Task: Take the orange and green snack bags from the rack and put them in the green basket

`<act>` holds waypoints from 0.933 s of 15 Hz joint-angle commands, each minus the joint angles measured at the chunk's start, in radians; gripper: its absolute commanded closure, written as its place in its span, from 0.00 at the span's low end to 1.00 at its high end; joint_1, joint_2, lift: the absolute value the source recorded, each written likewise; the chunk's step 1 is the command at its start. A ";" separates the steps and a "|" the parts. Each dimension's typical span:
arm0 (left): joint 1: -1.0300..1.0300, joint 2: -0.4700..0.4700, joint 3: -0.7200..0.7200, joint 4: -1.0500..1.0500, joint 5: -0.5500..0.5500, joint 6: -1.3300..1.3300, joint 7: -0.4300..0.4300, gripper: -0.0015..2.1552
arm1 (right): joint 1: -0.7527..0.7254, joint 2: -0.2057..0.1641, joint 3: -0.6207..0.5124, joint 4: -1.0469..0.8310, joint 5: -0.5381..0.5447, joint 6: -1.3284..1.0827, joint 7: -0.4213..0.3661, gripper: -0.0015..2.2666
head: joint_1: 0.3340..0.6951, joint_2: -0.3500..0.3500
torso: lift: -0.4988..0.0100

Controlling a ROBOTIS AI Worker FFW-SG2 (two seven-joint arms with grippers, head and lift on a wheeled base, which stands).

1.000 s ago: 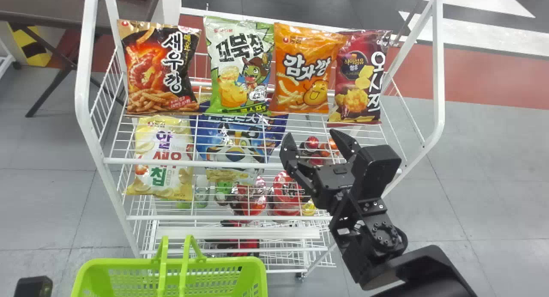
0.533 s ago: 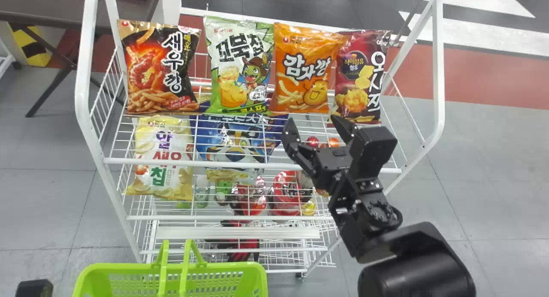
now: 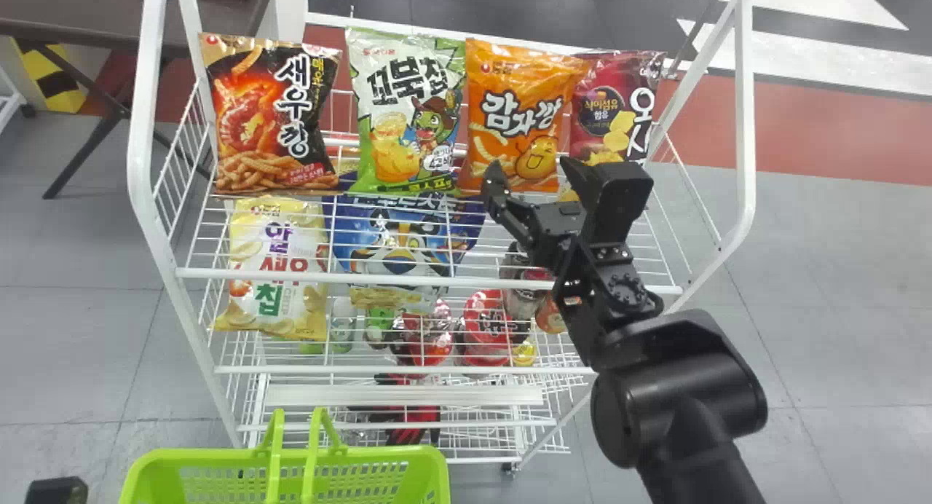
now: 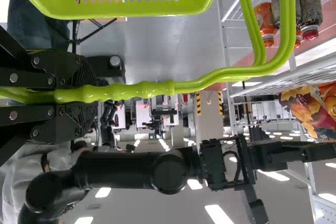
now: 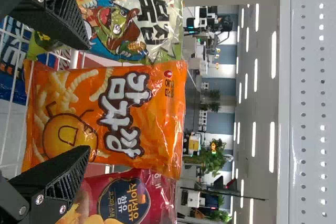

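Gaping wide, empty right fingers (image 3: 498, 189) partly hide the orange bag (image 3: 517, 103) while left fingers (image 4: 76, 66) clamp basket handles (image 4: 121, 92).

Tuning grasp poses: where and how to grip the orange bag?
I'd pinch the orange snack bag by both side edges, lower half, from the front: it stands upright, broad face to the robot, with the right gripper open before its lower part. Fingertips should probably go in narrowly; the green snack bag and dark red snack bag flank it closely.
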 commanded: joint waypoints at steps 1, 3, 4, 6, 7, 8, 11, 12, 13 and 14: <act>0.000 0.000 0.001 0.003 -0.001 0.000 0.005 1.00 | -0.039 0.011 0.004 0.049 -0.014 -0.013 0.004 0.06 | 1.00 0.18 | 0.98; -0.003 0.000 0.001 0.003 -0.001 0.000 0.008 1.00 | -0.079 0.026 0.030 0.095 -0.015 -0.016 0.004 0.06 | 1.00 0.18 | 0.98; -0.004 0.000 0.001 0.004 -0.001 0.000 0.009 1.00 | -0.098 0.040 0.034 0.115 -0.010 -0.019 0.004 0.06 | 1.00 0.19 | 0.98; -0.004 0.000 0.001 0.009 -0.001 0.000 0.011 1.00 | -0.144 0.060 0.060 0.161 -0.009 -0.022 0.004 0.06 | 1.00 0.23 | 0.98; -0.004 0.000 0.002 0.010 -0.001 0.000 0.011 1.00 | -0.159 0.074 0.064 0.175 -0.004 -0.025 0.004 0.06 | 1.00 0.25 | 0.98; -0.004 0.000 0.004 0.012 -0.001 -0.003 0.011 1.00 | -0.176 0.081 0.073 0.192 -0.006 -0.025 0.004 0.06 | 1.00 0.26 | 0.98; -0.008 0.000 0.004 0.017 -0.001 -0.003 0.011 1.00 | -0.199 0.115 0.093 0.215 0.000 -0.025 0.004 0.06 | 1.00 0.32 | 0.98; -0.009 0.000 0.004 0.018 -0.001 -0.006 0.011 1.00 | -0.207 0.121 0.103 0.224 0.002 -0.025 0.004 0.06 | 1.00 0.33 | 0.98; -0.009 0.000 0.004 0.018 -0.001 -0.006 0.011 1.00 | -0.213 0.127 0.107 0.233 0.002 -0.025 0.004 0.06 | 1.00 0.35 | 0.98; -0.009 0.000 0.005 0.020 -0.001 -0.006 0.011 1.00 | -0.225 0.132 0.112 0.249 0.003 -0.025 0.004 0.06 | 1.00 0.36 | 0.98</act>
